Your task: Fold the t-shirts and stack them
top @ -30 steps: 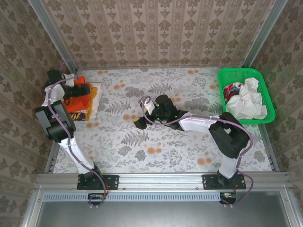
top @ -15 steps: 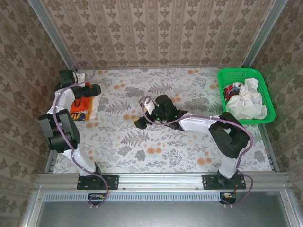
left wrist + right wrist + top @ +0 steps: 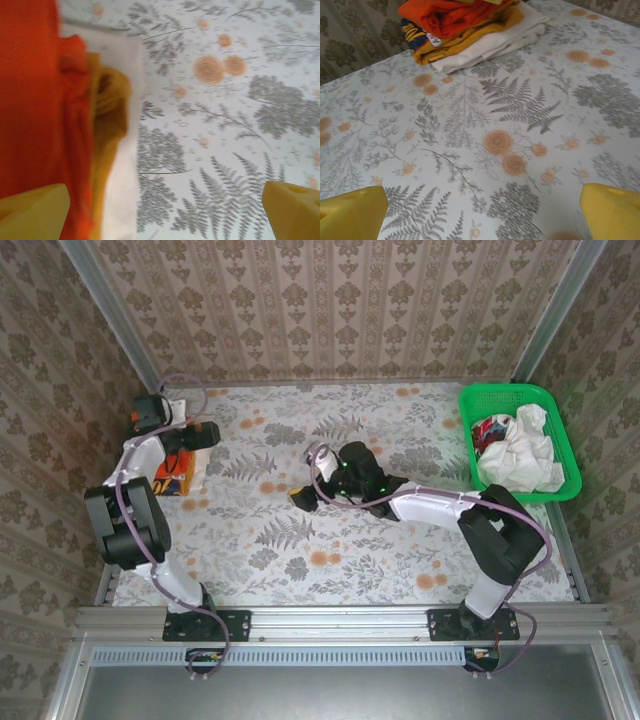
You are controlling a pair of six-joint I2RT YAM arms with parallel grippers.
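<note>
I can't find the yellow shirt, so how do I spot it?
Look at the flowery table, far left corner, where a small pile of folded shirts sits. The yellow shirt is the middle layer, under the orange shirt and over the white shirt, with a dark lettered band.

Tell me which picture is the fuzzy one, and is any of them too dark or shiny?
Left wrist view: the fuzziest, with the orange-red t-shirt and mustard t-shirt smeared soft at their edges. Right wrist view: sharper, the ferns on the tablecloth and the folded stack fairly clear. Top external view: evenly lit, with no glare or dark patches.
</note>
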